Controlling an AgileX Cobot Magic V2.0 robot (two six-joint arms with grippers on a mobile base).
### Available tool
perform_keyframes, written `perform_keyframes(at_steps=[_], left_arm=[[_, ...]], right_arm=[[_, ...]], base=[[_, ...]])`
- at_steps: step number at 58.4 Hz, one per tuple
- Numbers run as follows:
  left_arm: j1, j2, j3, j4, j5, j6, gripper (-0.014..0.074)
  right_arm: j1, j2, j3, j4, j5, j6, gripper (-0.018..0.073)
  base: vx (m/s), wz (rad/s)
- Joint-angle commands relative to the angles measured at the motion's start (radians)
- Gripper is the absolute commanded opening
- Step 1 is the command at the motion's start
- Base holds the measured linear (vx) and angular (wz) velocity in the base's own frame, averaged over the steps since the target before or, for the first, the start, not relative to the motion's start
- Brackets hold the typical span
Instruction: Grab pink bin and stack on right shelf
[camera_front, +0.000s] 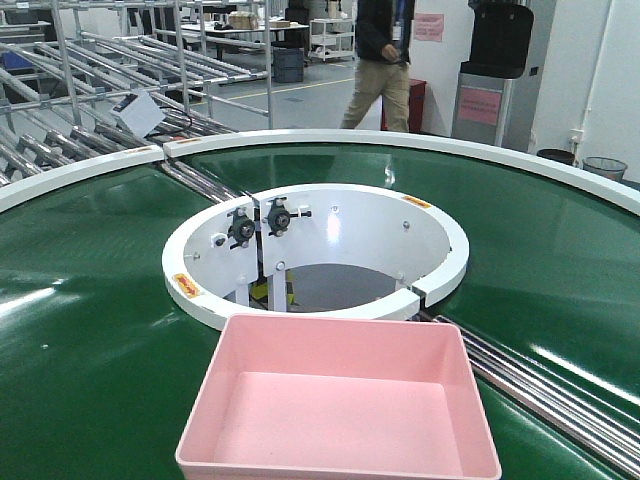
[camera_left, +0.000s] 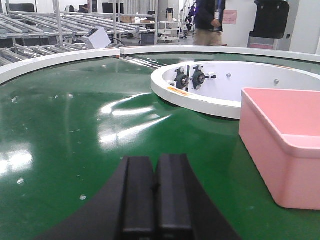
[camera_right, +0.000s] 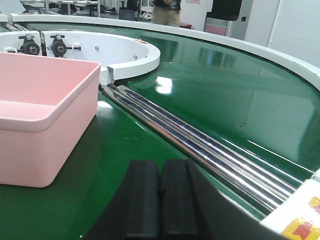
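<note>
The pink bin (camera_front: 340, 405) rests empty on the green conveyor belt (camera_front: 90, 330), close in front of me, just below the white inner ring. In the left wrist view the pink bin (camera_left: 285, 145) stands to the right of my left gripper (camera_left: 156, 165), which is shut with nothing between its black fingers and hovers over bare belt. In the right wrist view the pink bin (camera_right: 42, 117) stands to the left of my right gripper (camera_right: 160, 167), also shut and empty. Neither gripper touches the bin. The right shelf is out of view.
A white ring (camera_front: 310, 255) with bearing blocks surrounds the belt's central opening. Steel rollers (camera_right: 200, 147) cross the belt right of the bin. A white outer rim (camera_front: 480, 150) borders the belt. Roller racks (camera_front: 90, 90) stand at the back left, and a person (camera_front: 385, 60) walks beyond.
</note>
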Motion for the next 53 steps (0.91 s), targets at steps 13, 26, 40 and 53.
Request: perform_keyframes(at_steps=[13,26,40,53], left_arm=[[0.001,-0.006,0.014,-0.005,-0.090,-0.006,-0.0005],[0.001,-0.006,0.014,-0.005,-0.090,-0.006,-0.0005],[0.001,-0.006,0.014,-0.005,-0.095,-0.006,-0.0005],[0.001,-0.006,0.009,-0.005,-0.205,-0.006,-0.0005]], right_arm=[[-0.006,-0.014,0.000,-0.010,-0.084,-0.001,-0.0011],[-0.006,-0.014,0.000,-0.010,-0.084,-0.001,-0.0011],[-0.006,-0.014,0.000,-0.012,-0.105,-0.002,-0.0011],[-0.006,-0.014,0.000,-0.011,-0.186,-0.001,-0.0011]], base=[[0.00,0.00],[0.00,0.00],[0.00,0.00],[0.00,0.00]])
